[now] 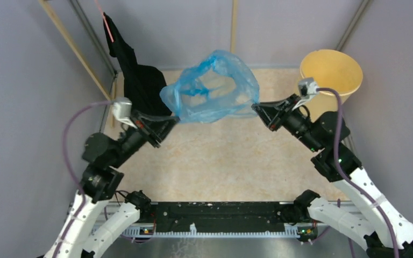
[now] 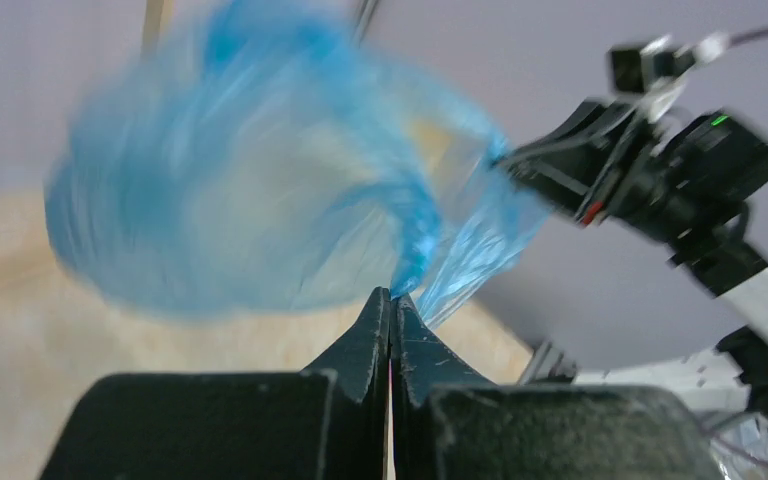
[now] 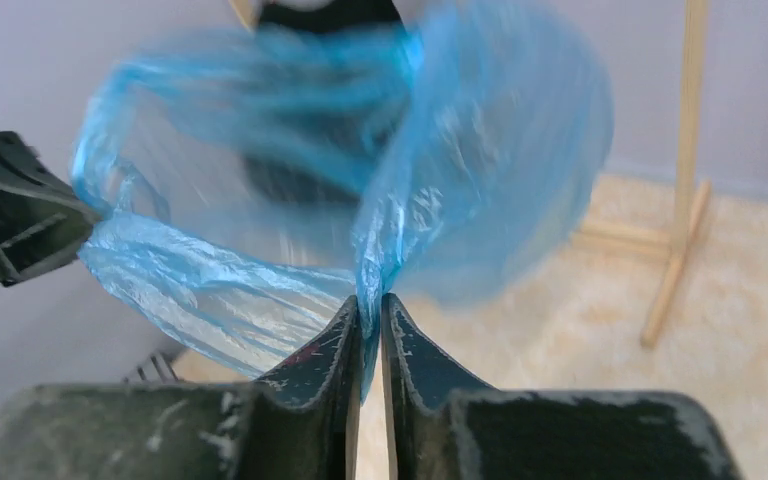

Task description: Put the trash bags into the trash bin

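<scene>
From the top camera I see the light-blue trash bag (image 1: 212, 88) stretched in the air between my two arms, above the far half of the beige table (image 1: 220, 161) and not touching it. Its mouth gapes open towards the camera. The left gripper (image 1: 173, 119) pinches the bag's left edge and the right gripper (image 1: 258, 109) pinches its right edge. The yellow trash bin (image 1: 330, 72) stands at the far right corner, just behind the right arm's wrist, apart from the bag and with nothing visible inside. A black cloth (image 1: 137, 80) hangs at the far left, behind the left gripper.

In the left wrist view, my fingertips (image 2: 380, 315) are pressed tight together, with a twisted strip of blue film caught at their tips. The bag (image 2: 240, 200) billows up and to the left, blurred. Across from me the right gripper (image 2: 520, 165) grips the bag's opposite edge.

The right wrist view shows my jaws nearly closed, a thin slit between them, with a fold of film clamped in that slit. The bag (image 3: 460, 150) balloons above, blurred too. A band of it runs left to the left gripper (image 3: 20, 215) at the frame's edge. A wooden stand (image 3: 685, 150) rises on the right from the table.
</scene>
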